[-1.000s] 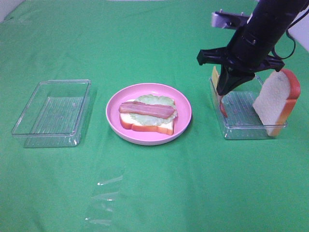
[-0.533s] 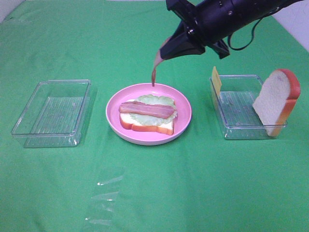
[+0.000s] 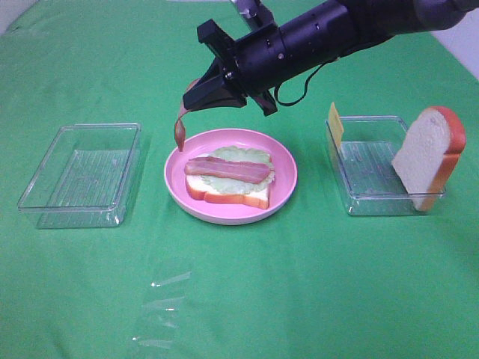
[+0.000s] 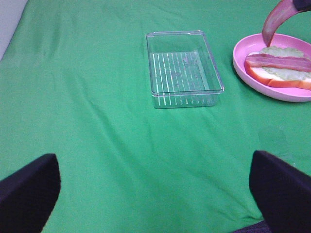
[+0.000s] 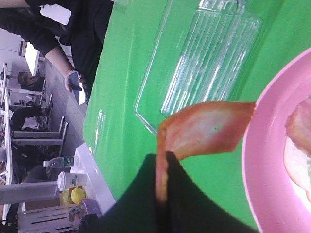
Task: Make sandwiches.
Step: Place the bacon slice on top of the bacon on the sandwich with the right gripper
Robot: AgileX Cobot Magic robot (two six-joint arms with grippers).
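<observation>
The left gripper (image 4: 153, 162) is outside the high view. The wrist view shows it over bare green cloth (image 3: 299, 299), its jaws spread wide and gripping nothing.

In the middle row stands the pink plate (image 3: 171, 183) with the sandwich (image 3: 228, 183) part built. It has a bottom bread slice (image 3: 224, 197), a lettuce leaf (image 3: 253, 156) and one bacon strip (image 3: 227, 170) lying flat across it. At the plate's 9 o'clock, well apart, is the left tray (image 3: 75, 211), with nothing visible in it. At 3 o'clock the right tray (image 3: 359, 207) holds a cheese slice (image 3: 334, 124) propped in its far corner and a second bread slice (image 3: 423, 153) leaning at its outer end.

Farther back, the right gripper (image 3: 196, 93) is clamped on the top end of a second bacon strip (image 3: 179, 133). The strip dangles with its lower tip above the plate's 10 o'clock rim, apparently not touching it.

By my judgement the job is about half done. This strip has yet to be laid, and the cheese and closing bread wait in the right tray.

Earlier the right gripper was down inside the right tray. About a second ago the strip hung over the plate's 12 o'clock rim, and it has since swung across to 10 o'clock. The plate's stack, the cheese and the leaning bread have not moved.
</observation>
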